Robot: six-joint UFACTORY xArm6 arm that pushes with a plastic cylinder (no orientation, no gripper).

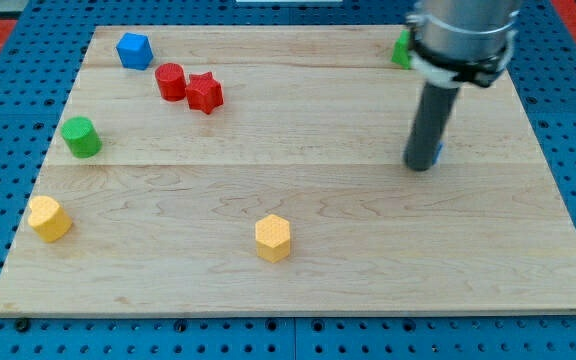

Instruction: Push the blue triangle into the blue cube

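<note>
My tip (420,166) rests on the wooden board (298,270) at the view's right, with the blue triangle (438,152) pressed against its right side and mostly hidden behind the rod.

It is a bare rod with nothing that opens or holds. The blue cube (134,50) sits far to the tip's left and higher up. A red cylinder (171,81) touching a red star (205,92) lies between. A green block (401,50) peeks out above the tip.

Bright, even light is falling on the wooden board (298,200); blocks are casting faint shadows; focus is looking slightly soft.
</note>
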